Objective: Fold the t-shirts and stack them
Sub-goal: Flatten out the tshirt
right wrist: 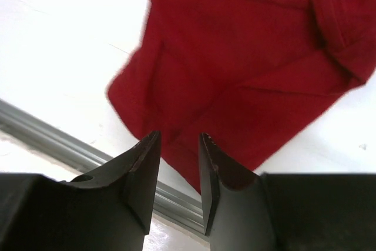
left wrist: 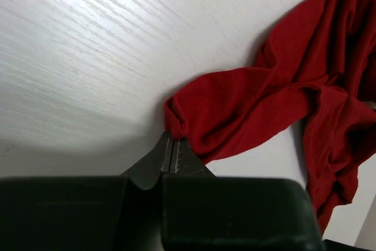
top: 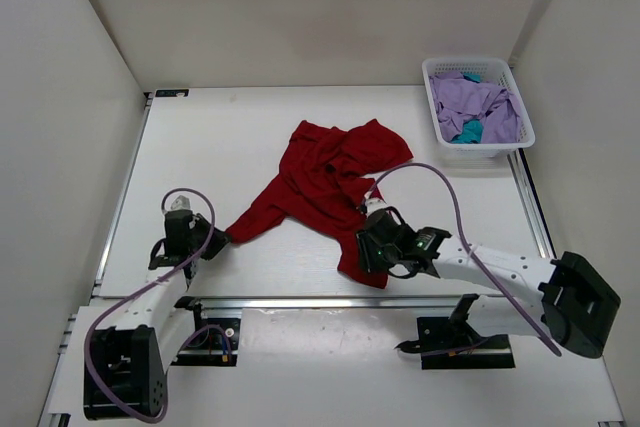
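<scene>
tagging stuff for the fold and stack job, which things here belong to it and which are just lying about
Belong to the job: red t-shirt, crumpled on the table; lavender t-shirt and teal t-shirt, both bunched in the white basket.
Just lying about: the white basket itself, at the far right corner.

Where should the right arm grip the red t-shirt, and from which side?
Likely its near corner by the front rail: the red t-shirt lies flat there with a free edge, while its middle is bunched. Come down from the near side, right gripper fingers straddling that edge.
</scene>
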Robot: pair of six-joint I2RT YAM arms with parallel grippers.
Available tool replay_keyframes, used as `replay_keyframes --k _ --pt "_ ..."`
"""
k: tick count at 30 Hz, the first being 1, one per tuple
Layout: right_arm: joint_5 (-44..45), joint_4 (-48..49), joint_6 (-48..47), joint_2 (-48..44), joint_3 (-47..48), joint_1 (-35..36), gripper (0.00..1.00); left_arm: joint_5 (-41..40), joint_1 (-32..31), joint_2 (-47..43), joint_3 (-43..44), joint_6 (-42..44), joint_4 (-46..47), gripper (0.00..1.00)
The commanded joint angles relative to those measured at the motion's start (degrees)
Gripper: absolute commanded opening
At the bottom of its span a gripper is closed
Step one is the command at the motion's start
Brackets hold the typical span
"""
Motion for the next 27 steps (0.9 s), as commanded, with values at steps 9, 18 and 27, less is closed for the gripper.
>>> replay_keyframes --k 9,18,27 --pt "6.71 -7.48 5.10 6.95 6.77 5.91 0.30 -8.18 -6.22 -2.33 7.32 2.73 -9.08 0.02" --pt "9.18 -10.83 8.61 10.73 8.89 8.73 0.31 -10.46 -7.80 -2.16 7.23 1.85 -11.26 0.12" --pt "10.06 -11.79 8.96 14.25 9.33 8.02 0.32 -10.46 -8.59 -2.07 5.48 0.89 -10.57 0.16"
